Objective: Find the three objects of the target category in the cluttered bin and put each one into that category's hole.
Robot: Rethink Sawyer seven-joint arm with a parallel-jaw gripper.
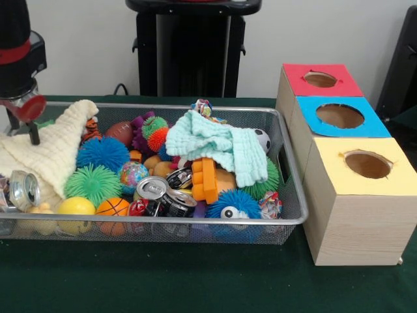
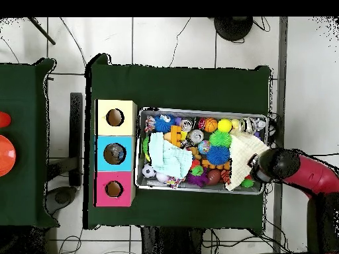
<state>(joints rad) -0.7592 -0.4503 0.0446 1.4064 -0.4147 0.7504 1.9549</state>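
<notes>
Front view puts the hand (image 1: 30,124) at the left end of the wire mesh bin (image 1: 287,140), low over the cream cloth (image 1: 55,150), with a red fitting just above it; whether its fingers are apart or together cannot be told from either picture. Overhead, the red and black arm (image 2: 298,170) reaches in over that same end, covering the hand.

Outward from there lie a crushed silver can (image 1: 25,189), spiky rubber balls in blue (image 1: 102,153) and green (image 1: 93,182), a yellow ball (image 1: 75,207), a small basketball (image 1: 112,207), two dark cans (image 1: 171,199), an orange block (image 1: 205,179) and a mint cloth (image 1: 218,145). Beside the bin on the green tabletop (image 1: 195,280) stand three boxes with holes: red (image 1: 320,79), blue (image 1: 339,116), yellow (image 1: 367,164).

Judging by the packed bin, sorting looks barely begun. The target category is not indicated, the hole interiors show tan wood, and the cloths hide whatever sits beneath.
</notes>
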